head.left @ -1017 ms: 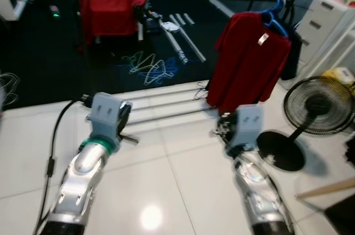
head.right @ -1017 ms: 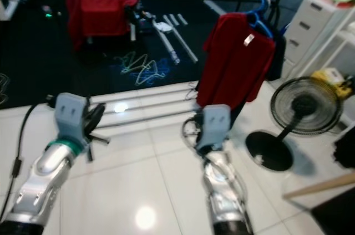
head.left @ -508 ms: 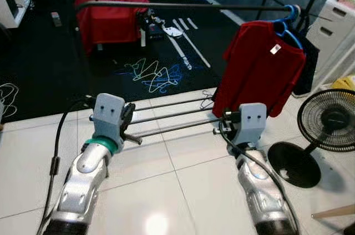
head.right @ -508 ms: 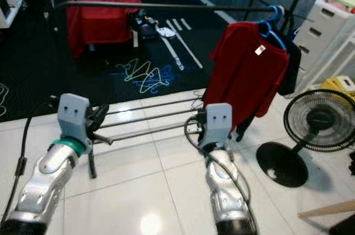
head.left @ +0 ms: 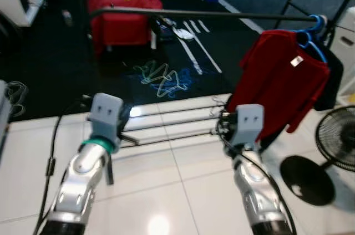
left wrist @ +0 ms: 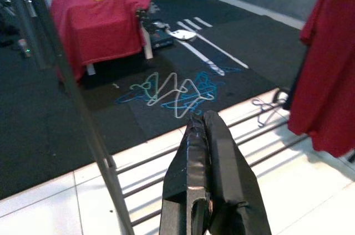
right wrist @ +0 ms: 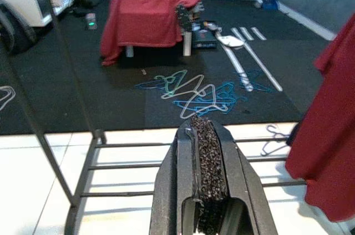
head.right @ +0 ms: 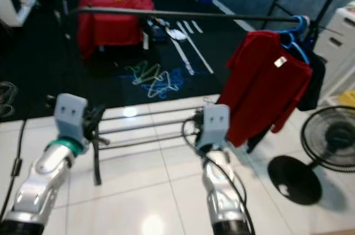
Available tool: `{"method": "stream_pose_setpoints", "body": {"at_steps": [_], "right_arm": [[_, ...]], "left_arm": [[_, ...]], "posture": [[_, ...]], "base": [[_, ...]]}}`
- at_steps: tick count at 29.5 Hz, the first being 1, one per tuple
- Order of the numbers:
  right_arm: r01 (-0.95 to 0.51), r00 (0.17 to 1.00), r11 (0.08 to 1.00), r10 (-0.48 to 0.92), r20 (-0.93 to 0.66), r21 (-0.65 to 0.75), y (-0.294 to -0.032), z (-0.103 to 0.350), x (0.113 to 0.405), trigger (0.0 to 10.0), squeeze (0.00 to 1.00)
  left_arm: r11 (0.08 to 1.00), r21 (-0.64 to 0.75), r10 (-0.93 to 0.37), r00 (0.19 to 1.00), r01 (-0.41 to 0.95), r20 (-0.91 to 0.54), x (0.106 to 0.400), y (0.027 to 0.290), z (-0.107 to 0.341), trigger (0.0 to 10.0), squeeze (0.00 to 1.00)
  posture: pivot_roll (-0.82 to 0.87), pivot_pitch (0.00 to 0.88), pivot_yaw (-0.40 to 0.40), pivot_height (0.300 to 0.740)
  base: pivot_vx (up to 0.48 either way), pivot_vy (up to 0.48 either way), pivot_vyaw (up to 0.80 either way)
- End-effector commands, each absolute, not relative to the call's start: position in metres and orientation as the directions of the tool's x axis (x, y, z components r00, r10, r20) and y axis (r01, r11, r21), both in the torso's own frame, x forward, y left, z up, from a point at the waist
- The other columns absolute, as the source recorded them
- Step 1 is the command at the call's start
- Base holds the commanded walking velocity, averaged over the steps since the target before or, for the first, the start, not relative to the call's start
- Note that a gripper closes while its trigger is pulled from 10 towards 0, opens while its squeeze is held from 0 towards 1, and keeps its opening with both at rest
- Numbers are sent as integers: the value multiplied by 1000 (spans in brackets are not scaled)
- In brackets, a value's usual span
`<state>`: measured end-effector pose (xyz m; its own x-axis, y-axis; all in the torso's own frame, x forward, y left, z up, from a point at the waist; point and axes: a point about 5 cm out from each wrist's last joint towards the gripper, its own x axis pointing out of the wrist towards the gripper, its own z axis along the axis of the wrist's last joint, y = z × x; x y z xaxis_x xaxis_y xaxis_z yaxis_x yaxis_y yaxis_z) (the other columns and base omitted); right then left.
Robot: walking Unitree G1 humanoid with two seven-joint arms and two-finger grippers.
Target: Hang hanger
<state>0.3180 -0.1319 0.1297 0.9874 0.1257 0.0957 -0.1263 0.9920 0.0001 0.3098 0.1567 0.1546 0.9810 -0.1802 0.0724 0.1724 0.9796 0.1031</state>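
Blue plastic hanger [head.left: 310, 35] carrying the red short-sleeved shirt [head.left: 283, 88] hangs at the right end of the long black horizontal rail [head.left: 205, 15] of the clothes rack, ahead of and above the right gripper. Against the picture half a second ago the whole scene sits a little further right and the far carpet is more in view, which is a shift of the camera; both arms have kept the same raised pose and the shirt is still on its rail.

Left gripper [left wrist: 202, 135] is held forward at the end of its bent silver arm, its two black fingers pressed together with nothing between them. Beyond it lie the thin grey low bars [head.left: 172, 127] of the rack's base on the white tiled floor [head.left: 166, 190], and further off a heap of pale and blue wire hangers [left wrist: 177, 91] on the dark carpet [left wrist: 50, 107], in front of a bench draped in red cloth [left wrist: 102, 13].

Right gripper [right wrist: 205, 141] is likewise pointed forward over the same low bars, fingers closed flat against each other and empty; the red shirt hangs just to its right. A black pedestal fan [head.left: 333, 146] stands further right on the tiles.
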Motion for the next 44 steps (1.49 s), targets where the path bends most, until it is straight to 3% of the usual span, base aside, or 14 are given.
{"method": "stream_pose_setpoints", "body": {"at_steps": [1,12,21,31,37,44], "right_arm": [[-102,992,995,103,79,-8,-140,126,317,10000,0],[-99,991,995,100,90,-19,-142,129,319,10000,0],[-95,990,995,97,98,-25,-144,130,320,10000,0],[-108,990,994,109,94,-19,-140,129,317,10000,0],[-126,988,992,127,90,-14,-136,128,315,10000,0],[-130,987,991,131,90,-12,-135,128,315,10000,0]], "left_arm": [[977,102,-193,980,187,55,308,153,151,10000,0],[968,134,-219,974,210,60,307,145,150,10000,0],[918,110,-378,924,381,-46,287,124,142,10000,0],[903,112,-408,910,414,-73,288,126,139,10000,0],[876,214,-426,902,432,-74,287,133,134,10000,0],[887,234,-397,916,397,-51,293,137,136,10000,0]], "posture": [[-6,0,10,740],[-15,0,9,740],[-13,0,11,740],[-25,0,8,740],[-42,9,24,740],[-42,15,20,740]], "base": [[315,0,0],[224,0,0],[0,0,0],[0,0,0],[0,0,0],[0,0,0]]}}
